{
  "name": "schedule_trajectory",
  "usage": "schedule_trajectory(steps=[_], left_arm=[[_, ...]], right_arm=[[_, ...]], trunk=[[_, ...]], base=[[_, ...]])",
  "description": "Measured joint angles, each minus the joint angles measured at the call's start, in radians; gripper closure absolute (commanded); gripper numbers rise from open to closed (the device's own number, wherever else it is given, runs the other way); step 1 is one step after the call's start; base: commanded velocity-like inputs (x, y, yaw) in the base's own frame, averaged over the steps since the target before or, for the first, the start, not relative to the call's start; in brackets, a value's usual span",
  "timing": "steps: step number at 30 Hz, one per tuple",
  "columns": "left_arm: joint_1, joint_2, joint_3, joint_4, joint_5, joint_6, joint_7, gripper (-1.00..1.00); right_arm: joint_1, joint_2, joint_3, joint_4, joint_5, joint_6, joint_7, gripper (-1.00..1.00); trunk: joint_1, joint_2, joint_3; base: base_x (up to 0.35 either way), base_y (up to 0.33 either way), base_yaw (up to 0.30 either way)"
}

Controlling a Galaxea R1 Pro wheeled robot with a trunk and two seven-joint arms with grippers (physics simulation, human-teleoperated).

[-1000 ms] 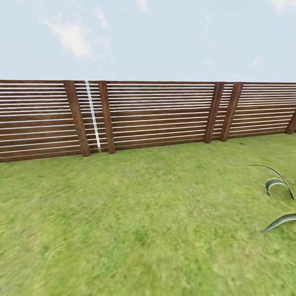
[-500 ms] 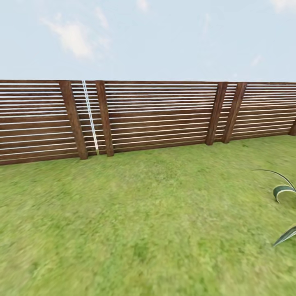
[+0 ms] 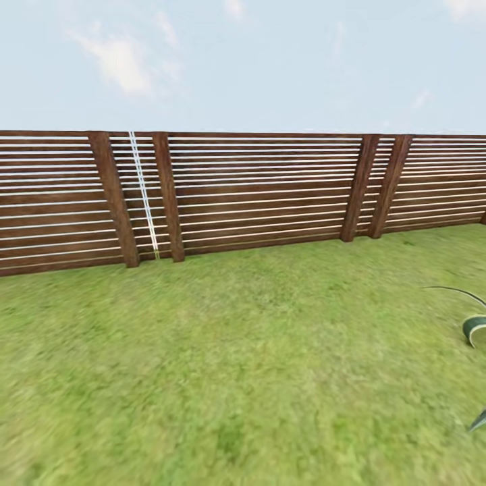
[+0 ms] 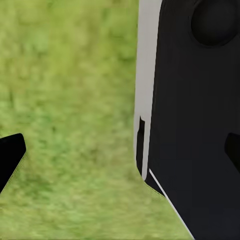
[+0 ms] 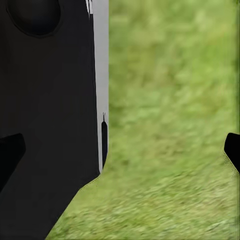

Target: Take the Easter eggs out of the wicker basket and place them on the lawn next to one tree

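Lawn (image 3: pixel 256 351) of mottled green grass meets slatted fence (image 3: pixel 256 189).

Left gripper (image 4: pixel 120 150) and right gripper (image 5: pixel 120 150) both hang spread wide, nothing between their dark fingertips, beside the black-and-white body.

Surface: wide mottled green grass lawn (image 3: pixel 243 364) | On it: brown horizontal-slat wooden fence (image 3: pixel 256 189) at far edge; striped green plant leaves (image 3: pixel 476 327) at right edge
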Motion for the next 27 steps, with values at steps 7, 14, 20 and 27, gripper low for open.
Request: schedule_trajectory(steps=[7, 14, 20, 27], left_arm=[[0.0, 0.0, -0.001, 0.0, 0.0, 0.0, 0.0, -1.0], [0.0, 0.0, -0.001, 0.0, 0.0, 0.0, 0.0, -1.0], [0.0, 0.0, -0.001, 0.0, 0.0, 0.0, 0.0, -1.0], [0.0, 0.0, -0.001, 0.0, 0.0, 0.0, 0.0, -1.0]], right_arm=[[0.0, 0.0, -0.001, 0.0, 0.0, 0.0, 0.0, -1.0], [0.0, 0.0, -0.001, 0.0, 0.0, 0.0, 0.0, -1.0], [0.0, 0.0, -0.001, 0.0, 0.0, 0.0, 0.0, -1.0], [0.0, 0.0, 0.003, 0.0, 0.005, 0.0, 0.0, -1.0]], trunk=[[0.0, 0.0, 0.0], [0.0, 0.0, 0.0], [0.0, 0.0, 0.0], [0.0, 0.0, 0.0]], base=[[0.339, 0.0, 0.0], [0.339, 0.0, 0.0], [0.339, 0.0, 0.0], [0.339, 0.0, -0.014]])
